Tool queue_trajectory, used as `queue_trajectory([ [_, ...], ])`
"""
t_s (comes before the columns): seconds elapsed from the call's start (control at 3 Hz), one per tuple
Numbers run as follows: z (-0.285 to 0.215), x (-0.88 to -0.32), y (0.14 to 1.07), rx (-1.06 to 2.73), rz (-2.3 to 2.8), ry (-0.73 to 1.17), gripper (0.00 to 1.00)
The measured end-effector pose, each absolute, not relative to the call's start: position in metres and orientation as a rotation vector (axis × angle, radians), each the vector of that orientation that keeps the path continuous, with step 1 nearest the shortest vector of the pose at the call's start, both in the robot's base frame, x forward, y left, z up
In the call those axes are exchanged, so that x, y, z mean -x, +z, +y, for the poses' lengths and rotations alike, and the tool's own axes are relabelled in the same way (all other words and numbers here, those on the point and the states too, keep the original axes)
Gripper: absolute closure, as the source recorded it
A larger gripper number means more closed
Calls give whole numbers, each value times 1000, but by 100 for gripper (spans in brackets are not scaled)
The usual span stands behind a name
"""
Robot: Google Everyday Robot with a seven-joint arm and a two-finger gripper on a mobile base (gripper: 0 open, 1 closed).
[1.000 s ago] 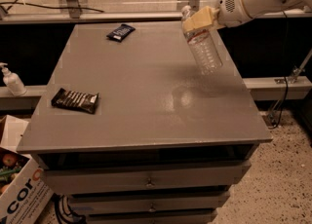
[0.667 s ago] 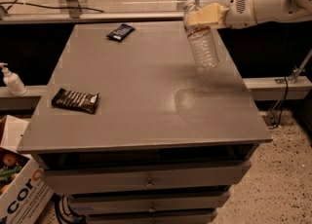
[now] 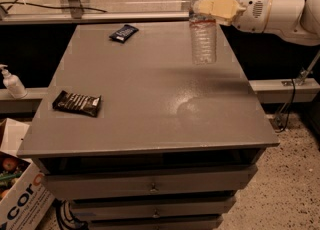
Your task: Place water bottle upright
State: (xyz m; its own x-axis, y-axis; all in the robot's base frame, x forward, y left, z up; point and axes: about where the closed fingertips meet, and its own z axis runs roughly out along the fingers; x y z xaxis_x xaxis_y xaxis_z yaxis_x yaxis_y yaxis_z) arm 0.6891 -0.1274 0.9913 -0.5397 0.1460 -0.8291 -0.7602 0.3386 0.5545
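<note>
Jaws tight around neck of upright water bottle (image 3: 203, 41), over far right of table (image 3: 150, 124).

Arm (image 3: 280, 14): glossy white rounded shells, with a small perforated vent patch near the wrist. Gripper (image 3: 202, 8), top right at the water bottle (image 3: 203, 39) neck: flat, matte tan-cream fingers (image 3: 220, 9).
</note>
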Motion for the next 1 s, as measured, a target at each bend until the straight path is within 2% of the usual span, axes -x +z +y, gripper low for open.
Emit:
queue_trajectory([
  [1.0, -139, -680, 1008, 546, 1534, 1329, 100],
])
